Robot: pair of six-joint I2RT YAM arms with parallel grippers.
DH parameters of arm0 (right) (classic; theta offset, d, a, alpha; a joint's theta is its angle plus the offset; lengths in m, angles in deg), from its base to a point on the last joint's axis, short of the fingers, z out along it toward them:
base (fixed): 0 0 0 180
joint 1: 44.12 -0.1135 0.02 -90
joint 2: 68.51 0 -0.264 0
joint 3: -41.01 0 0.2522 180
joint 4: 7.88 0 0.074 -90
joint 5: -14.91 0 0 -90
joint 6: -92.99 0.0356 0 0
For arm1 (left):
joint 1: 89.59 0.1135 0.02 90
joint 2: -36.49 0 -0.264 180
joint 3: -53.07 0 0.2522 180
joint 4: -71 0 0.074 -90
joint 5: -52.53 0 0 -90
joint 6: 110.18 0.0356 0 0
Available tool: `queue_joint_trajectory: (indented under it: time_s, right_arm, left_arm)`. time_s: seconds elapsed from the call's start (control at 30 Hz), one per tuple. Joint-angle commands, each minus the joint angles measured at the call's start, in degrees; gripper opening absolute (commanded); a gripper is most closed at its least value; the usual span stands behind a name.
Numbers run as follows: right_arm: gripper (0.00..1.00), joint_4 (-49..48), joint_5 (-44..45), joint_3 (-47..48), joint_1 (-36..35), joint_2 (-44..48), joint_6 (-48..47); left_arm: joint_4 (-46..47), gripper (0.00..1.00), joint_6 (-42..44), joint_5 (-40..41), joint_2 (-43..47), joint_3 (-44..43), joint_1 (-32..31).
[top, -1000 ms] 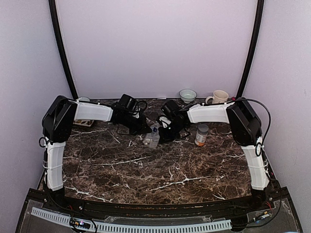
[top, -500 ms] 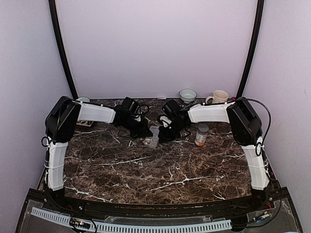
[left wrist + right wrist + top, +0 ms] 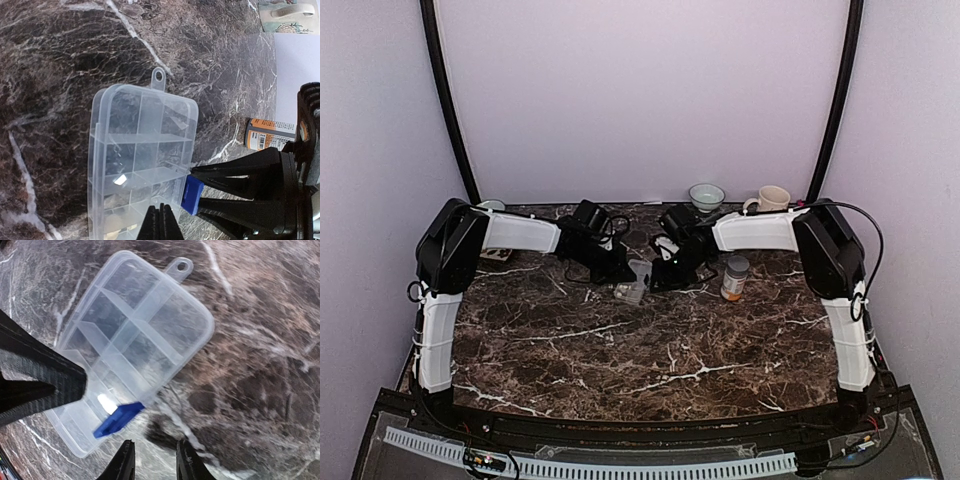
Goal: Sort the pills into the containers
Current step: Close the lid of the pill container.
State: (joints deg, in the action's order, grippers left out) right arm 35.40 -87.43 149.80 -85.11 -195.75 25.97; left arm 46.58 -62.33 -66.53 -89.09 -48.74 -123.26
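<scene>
The clear organizer box [image 3: 633,283] with its containers lies on the marble between my two grippers. In the left wrist view the box [image 3: 140,150] carries a blue latch [image 3: 191,195] on its right side, and a small pale pill [image 3: 120,180] shows in one compartment. My left gripper [image 3: 160,222] is shut, its tips over the box's near end. The right gripper [image 3: 155,462] is open with nothing between its fingers, just short of the blue latch [image 3: 119,419]. Its black fingers [image 3: 240,170] flank the latch in the left wrist view.
A grey-capped bottle [image 3: 734,278] with an orange label stands right of the box. A cream mug [image 3: 771,199] and a small bowl [image 3: 706,194] sit at the back edge. A white object [image 3: 492,253] lies at the far left by the left arm.
The right gripper has opened and let go of the box's latch side. The left gripper has moved down slightly, closer over the box.
</scene>
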Motion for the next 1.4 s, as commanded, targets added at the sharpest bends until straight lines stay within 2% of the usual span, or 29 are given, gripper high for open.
queue_joint_trajectory:
  time_s: [0.0, 0.3, 0.53, 1.37]
  right_arm:
    - [0.32, 2.68, 2.67, -2.08, 0.89, 2.76, 0.29]
    - [0.33, 3.37, 0.25, 2.44, 1.18, 2.96, 1.76]
    - [0.44, 4.45, 0.19, 6.65, 1.33, 1.80, 2.81]
    - [0.47, 11.21, 0.92, 17.67, 0.78, -6.67, 3.12]
  left_arm:
    - [-3.20, 0.00, 1.36, 1.43, -0.76, -0.78, -0.38]
    - [-3.89, 0.00, 2.29, 1.99, -1.04, -0.61, -0.39]
    - [-3.78, 0.00, 2.60, 2.16, -1.07, -0.55, -0.41]
    - [-2.73, 0.00, 2.23, 2.08, -1.55, -0.46, -0.36]
